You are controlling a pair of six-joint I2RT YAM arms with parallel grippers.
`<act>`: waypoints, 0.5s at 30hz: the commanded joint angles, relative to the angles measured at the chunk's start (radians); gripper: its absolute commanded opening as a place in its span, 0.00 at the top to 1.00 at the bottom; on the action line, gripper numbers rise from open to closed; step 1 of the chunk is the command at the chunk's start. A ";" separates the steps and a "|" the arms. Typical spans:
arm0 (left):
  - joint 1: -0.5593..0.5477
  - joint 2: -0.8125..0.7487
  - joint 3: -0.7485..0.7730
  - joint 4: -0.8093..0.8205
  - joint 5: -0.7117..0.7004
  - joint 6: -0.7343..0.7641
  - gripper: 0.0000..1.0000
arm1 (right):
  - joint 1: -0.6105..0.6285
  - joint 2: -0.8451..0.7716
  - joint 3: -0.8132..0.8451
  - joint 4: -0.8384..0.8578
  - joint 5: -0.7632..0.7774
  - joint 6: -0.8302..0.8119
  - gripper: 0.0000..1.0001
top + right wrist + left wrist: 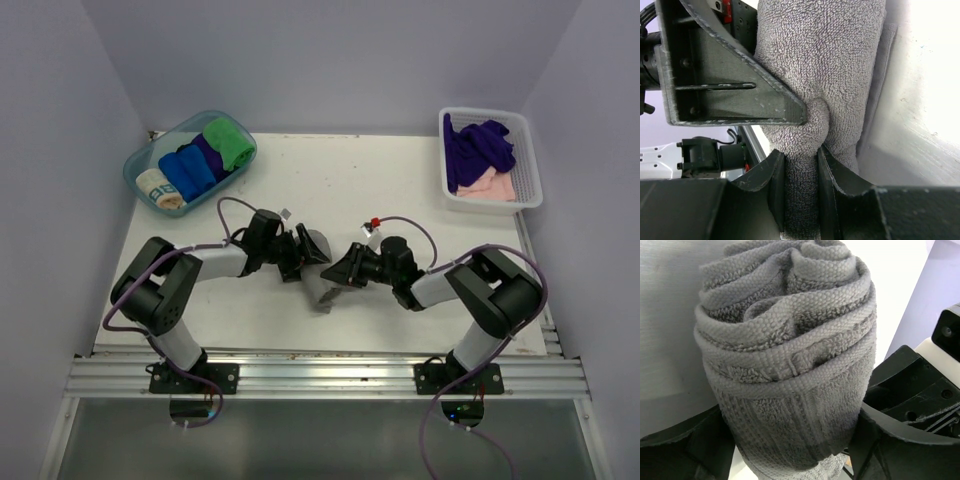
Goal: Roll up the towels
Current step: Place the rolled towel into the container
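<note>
Right wrist: your right gripper (801, 167) pinches the end of the rolled grey towel (825, 60), jaws narrow. Left gripper (792, 437) straddles it wide, one finger (740, 90) denting it — whether it grips, can't tell. Roll sits mid-tabletop (400, 190), toward the near edge. One purple towel (480, 148) and one pink towel (492, 186) in the far-right basket (530, 165); four rolled cloths (190, 168) in the far-left tub (137, 172).

Robotics laboratory test cell. A white table (350, 180) stands enclosed on three sides by plain, pale, unfurnished walls (330, 60). The left arm (160, 290) and right arm (500, 290) are bolted side by side to an aluminium rail (330, 378) along its near edge. A blue tub (131, 170) and a white basket (533, 170) occupy the far corners.
</note>
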 commanded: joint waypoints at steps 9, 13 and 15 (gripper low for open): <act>-0.032 -0.018 0.014 -0.087 0.012 0.021 0.65 | -0.014 -0.033 0.017 -0.120 0.024 -0.065 0.45; -0.020 -0.051 0.054 -0.180 -0.030 0.047 0.75 | -0.014 -0.220 0.083 -0.438 0.102 -0.242 0.31; -0.010 -0.067 0.085 -0.209 -0.050 0.061 0.78 | -0.015 -0.364 0.123 -0.638 0.199 -0.304 0.28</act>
